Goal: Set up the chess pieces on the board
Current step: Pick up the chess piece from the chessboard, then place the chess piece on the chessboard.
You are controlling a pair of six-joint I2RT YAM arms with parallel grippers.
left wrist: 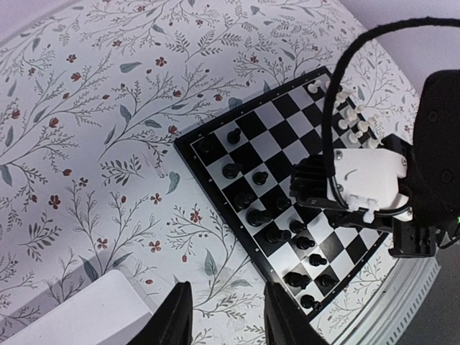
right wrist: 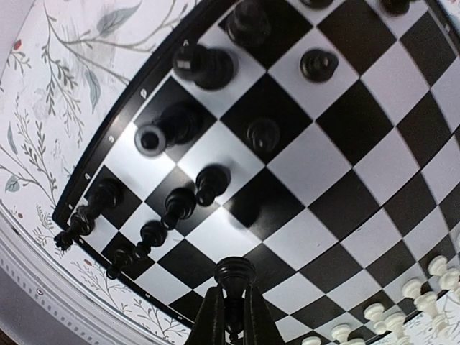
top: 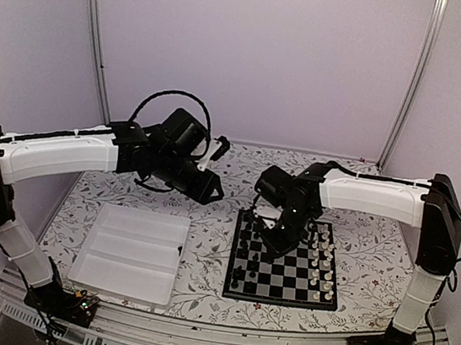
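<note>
The board (top: 281,302) lies right of centre, with black chess pieces (top: 242,255) along its left side. My right gripper (top: 276,242) hovers low over the board's left half. In the right wrist view its jaws are shut on one black chess piece (right wrist: 235,273), held by the stem, base forward, above the squares (right wrist: 316,151). Several black chess pieces (right wrist: 194,198) stand beyond it. My left gripper (left wrist: 226,316) is open and empty above the tablecloth, left of the board (left wrist: 269,118); it also shows from above (top: 211,189).
White pieces (top: 321,261) line the board's right side and show in the right wrist view (right wrist: 381,313). A white shallow tray (top: 131,253) lies at the near left; its corner (left wrist: 86,316) sits beside my left fingers. The right arm (left wrist: 366,183) covers part of the board.
</note>
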